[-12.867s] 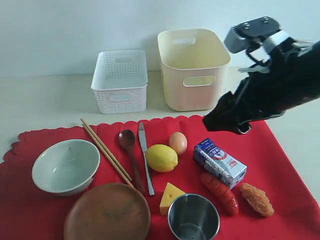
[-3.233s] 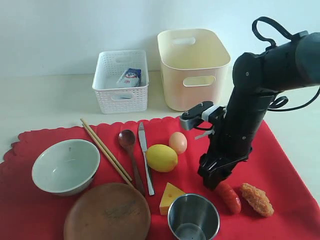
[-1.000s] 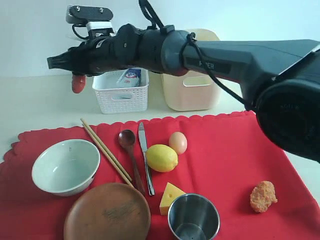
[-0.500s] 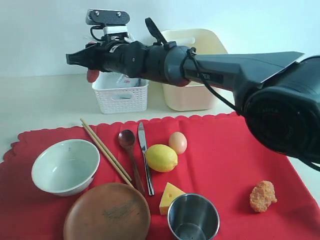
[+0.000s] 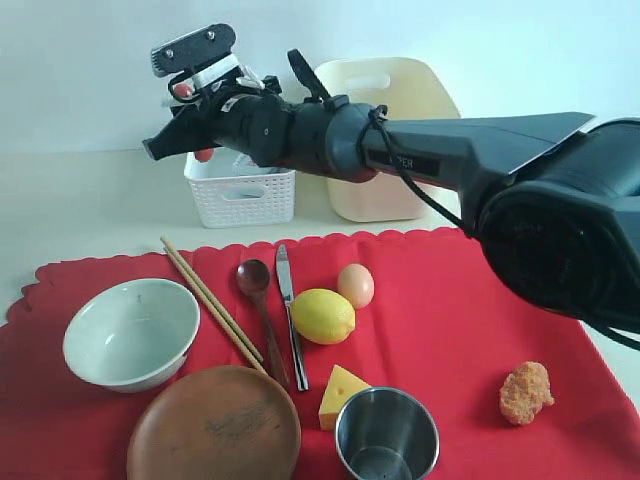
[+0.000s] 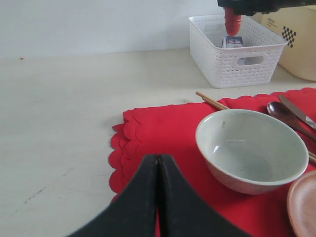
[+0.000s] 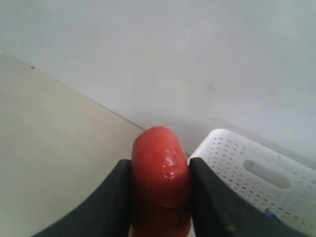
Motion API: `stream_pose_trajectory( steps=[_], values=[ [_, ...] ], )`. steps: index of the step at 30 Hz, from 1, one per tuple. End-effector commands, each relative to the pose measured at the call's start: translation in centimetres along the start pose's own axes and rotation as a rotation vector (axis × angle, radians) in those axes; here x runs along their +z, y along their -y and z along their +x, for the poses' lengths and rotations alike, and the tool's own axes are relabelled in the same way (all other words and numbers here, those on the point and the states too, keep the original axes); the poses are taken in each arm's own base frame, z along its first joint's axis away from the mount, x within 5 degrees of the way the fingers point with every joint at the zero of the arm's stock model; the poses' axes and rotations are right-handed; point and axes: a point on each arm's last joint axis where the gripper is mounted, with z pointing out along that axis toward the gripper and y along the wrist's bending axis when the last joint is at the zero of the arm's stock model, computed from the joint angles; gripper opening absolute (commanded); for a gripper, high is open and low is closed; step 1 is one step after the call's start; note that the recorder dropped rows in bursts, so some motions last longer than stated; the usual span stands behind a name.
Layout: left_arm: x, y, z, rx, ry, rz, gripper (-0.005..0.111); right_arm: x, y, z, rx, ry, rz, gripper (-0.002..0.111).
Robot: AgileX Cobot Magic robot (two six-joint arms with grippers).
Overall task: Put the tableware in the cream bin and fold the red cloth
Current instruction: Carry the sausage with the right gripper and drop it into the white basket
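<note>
Tableware (image 5: pixel 130 330) lies on the red cloth (image 5: pixel 450 300) before the cream bin (image 5: pixel 390 200), while the right hand (image 7: pixel 160 207) clamps a red toy sausage (image 7: pixel 160 158) above the white perforated basket (image 5: pixel 240 190); left hand (image 6: pixel 158 170) pinched closed.

The exterior view looks a little downward, over the red cloth (image 5: pixel 450 300) toward the back wall. The left wrist view looks over the tabletop (image 6: pixel 64 108); the right one faces the wall. All three share the white basket (image 5: pixel 240 195).
</note>
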Motion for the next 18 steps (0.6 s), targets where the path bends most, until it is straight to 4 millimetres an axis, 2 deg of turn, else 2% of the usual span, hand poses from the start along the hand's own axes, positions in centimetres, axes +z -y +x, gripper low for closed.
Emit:
stream_pose_trajectory(
  steps=[1, 11, 13, 14, 15, 18],
  values=[
    [0.0, 0.0, 0.0, -0.003, 0.014, 0.006, 0.000, 0.5, 0.2, 0.7, -0.122, 0.025, 0.032, 0.000],
    [0.0, 0.0, 0.0, -0.003, 0.014, 0.006, 0.000, 1.4, 0.1, 2.3, -0.214, 0.076, 0.090, 0.000],
    [0.0, 0.0, 0.0, -0.003, 0.014, 0.006, 0.000, 1.4, 0.1, 2.4, -0.215, 0.075, 0.091, 0.004],
    [0.0, 0.0, 0.0, -0.003, 0.014, 0.006, 0.000, 1.4, 0.1, 2.4, -0.219, 0.076, 0.090, 0.008],
    [0.0, 0.0, 0.0, -0.003, 0.014, 0.006, 0.000, 1.4, 0.0, 2.4, -0.223, 0.072, 0.086, 0.020],
    [0.0, 0.0, 0.0, -0.003, 0.014, 0.006, 0.000, 1.4, 0.0, 2.4, -0.223, 0.072, 0.086, 0.046]
  ],
)
